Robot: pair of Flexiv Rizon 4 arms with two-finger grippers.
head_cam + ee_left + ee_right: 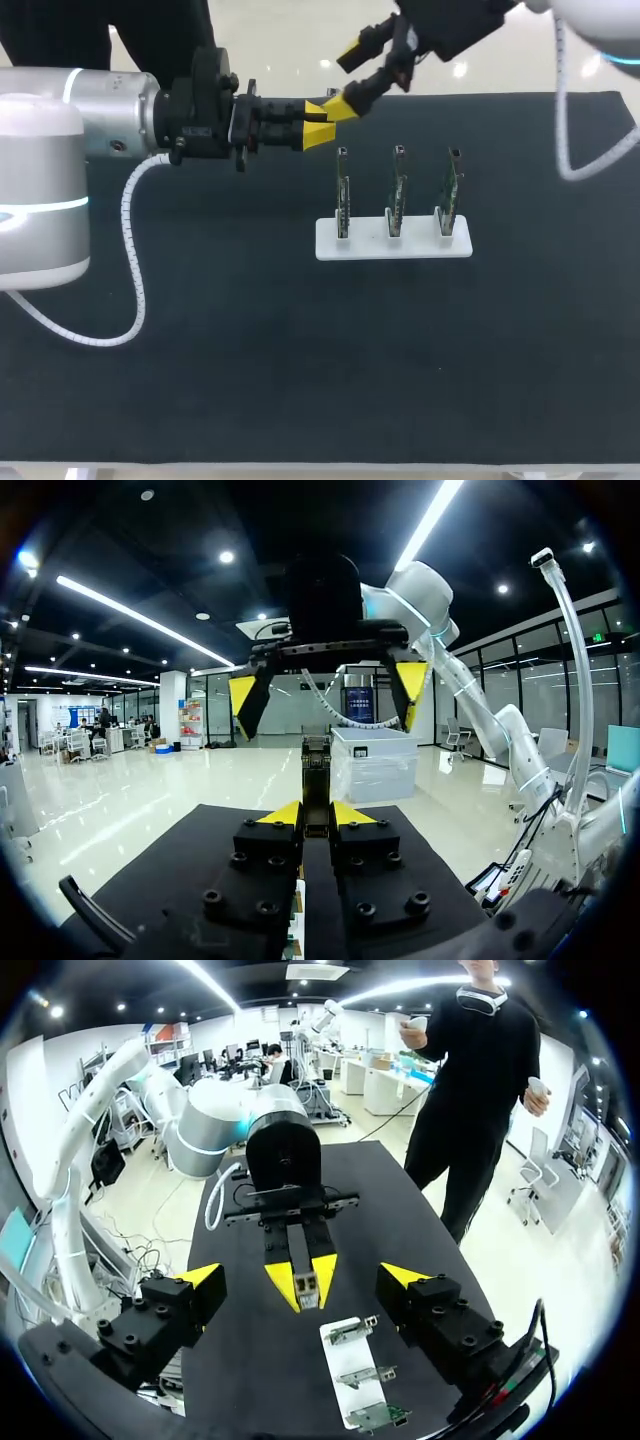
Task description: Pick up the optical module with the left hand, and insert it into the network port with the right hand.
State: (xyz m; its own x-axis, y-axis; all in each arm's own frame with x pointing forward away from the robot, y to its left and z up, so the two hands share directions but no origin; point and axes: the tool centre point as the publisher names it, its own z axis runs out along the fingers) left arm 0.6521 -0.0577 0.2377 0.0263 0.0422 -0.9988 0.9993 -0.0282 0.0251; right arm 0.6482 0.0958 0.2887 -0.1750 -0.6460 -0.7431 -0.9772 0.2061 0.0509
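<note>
Left arm (90,130) stretched out level from the left side, left pincer (318,128) clamped on a small module (308,1286), right arm (450,25) angled in from the far right corner, right pincer (345,78) spread wide, facing the left pincer head-on, tips close together.

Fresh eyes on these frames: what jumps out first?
The two grippers face each other tip to tip over the table's far side. The left gripper is shut on the slim optical module, and the right gripper is wide open opposite it. Nearer the camera, a white stand holds three upright circuit boards in a row.
</note>
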